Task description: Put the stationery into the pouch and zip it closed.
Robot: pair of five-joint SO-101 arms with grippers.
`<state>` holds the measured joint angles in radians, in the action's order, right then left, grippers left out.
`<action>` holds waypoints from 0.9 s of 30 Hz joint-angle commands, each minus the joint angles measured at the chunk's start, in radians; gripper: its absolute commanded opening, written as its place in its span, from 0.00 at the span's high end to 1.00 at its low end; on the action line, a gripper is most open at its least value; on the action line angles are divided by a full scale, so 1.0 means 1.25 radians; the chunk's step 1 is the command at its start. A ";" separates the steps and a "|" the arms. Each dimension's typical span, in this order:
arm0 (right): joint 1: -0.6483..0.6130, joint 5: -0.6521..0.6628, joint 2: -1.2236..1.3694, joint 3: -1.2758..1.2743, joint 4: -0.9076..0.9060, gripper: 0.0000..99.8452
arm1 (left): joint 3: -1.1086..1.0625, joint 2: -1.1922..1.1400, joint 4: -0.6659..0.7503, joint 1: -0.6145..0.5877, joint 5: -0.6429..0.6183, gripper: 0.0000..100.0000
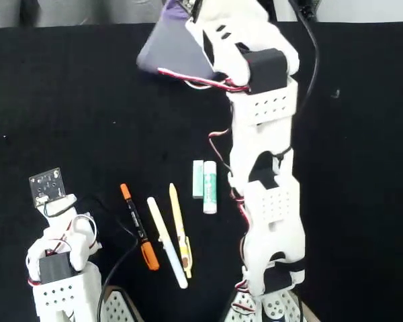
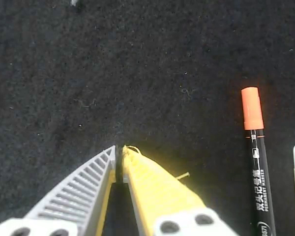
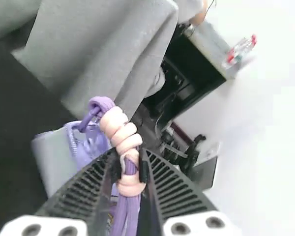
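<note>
The right gripper (image 3: 130, 164), jaws pinching the pull cord (image 3: 119, 132) of the purple pouch (image 1: 171, 47) at the table's (image 1: 67, 100) far edge, may lose it if the cord slips. The left gripper (image 2: 119, 150) sits near left, jaws pressed together.

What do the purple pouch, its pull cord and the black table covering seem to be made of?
Pouch: apparently smooth matte lavender fabric or soft synthetic, no shine.
Pull cord: purple woven string with a peach ribbed piece, perhaps rubbery plastic, pinched in the right gripper.
Table covering: black felt-like cloth, fuzzy, catching lint specks.
</note>
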<state>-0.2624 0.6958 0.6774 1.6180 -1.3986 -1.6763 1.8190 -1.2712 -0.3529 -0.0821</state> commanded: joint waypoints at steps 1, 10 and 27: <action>0.004 0.031 -0.067 0.036 -0.115 0.99 | -0.019 0.002 -0.002 -0.003 -0.007 0.97; -0.006 0.099 -0.068 0.034 -0.295 0.99 | -0.019 0.002 -0.002 -0.002 -0.007 0.97; 0.014 0.117 -0.191 0.035 -0.282 0.99 | -0.019 0.002 -0.002 -0.003 -0.007 0.97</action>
<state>-0.2823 0.8339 0.5838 1.6195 -1.7331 -1.6763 1.8190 -1.2712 -0.3529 -0.0821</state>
